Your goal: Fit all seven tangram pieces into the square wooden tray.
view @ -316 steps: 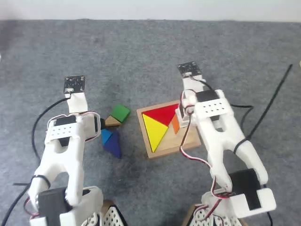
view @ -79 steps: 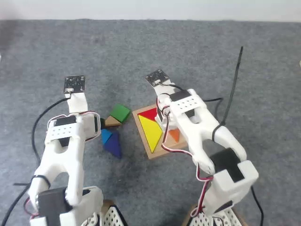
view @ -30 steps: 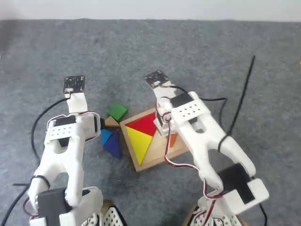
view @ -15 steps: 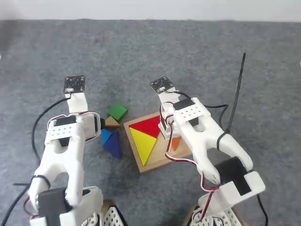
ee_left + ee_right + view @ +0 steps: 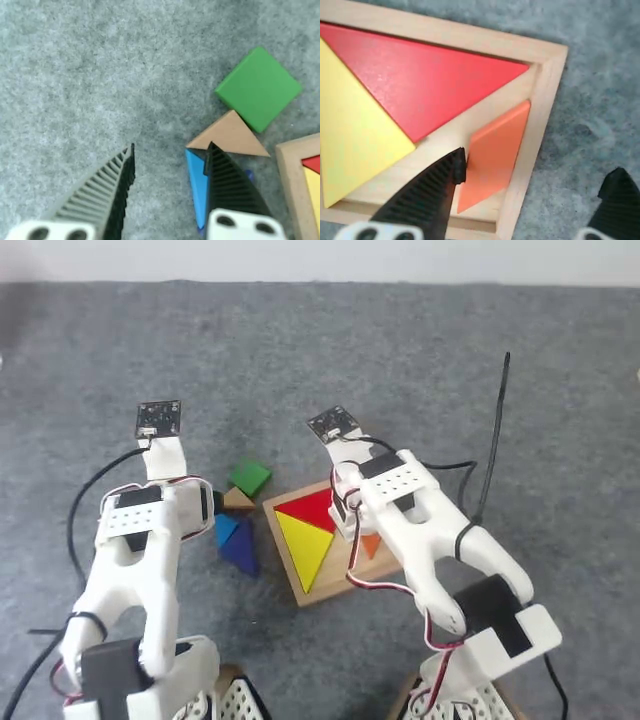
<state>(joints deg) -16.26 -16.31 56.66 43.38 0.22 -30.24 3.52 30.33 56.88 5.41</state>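
At frame centre, tray (image 5: 300, 585) | right claw (image 5: 538, 170) released astride orange piece (image 5: 495, 150) | step: likely seating it | next: nudge flush | left claw (image 5: 170, 155) released

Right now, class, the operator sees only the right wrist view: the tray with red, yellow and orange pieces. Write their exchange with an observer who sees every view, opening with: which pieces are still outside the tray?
Observer: Four lie on the carpet beside the tray: a green square, a tan triangle, a light blue triangle and a dark blue piece.
Operator: Does any touch the tray?
Observer: The tan triangle's corner lies close by the tray's corner; I cannot tell whether they touch.
Operator: Where is the left gripper?
Observer: Open, above the carpet, one finger over the light blue triangle.
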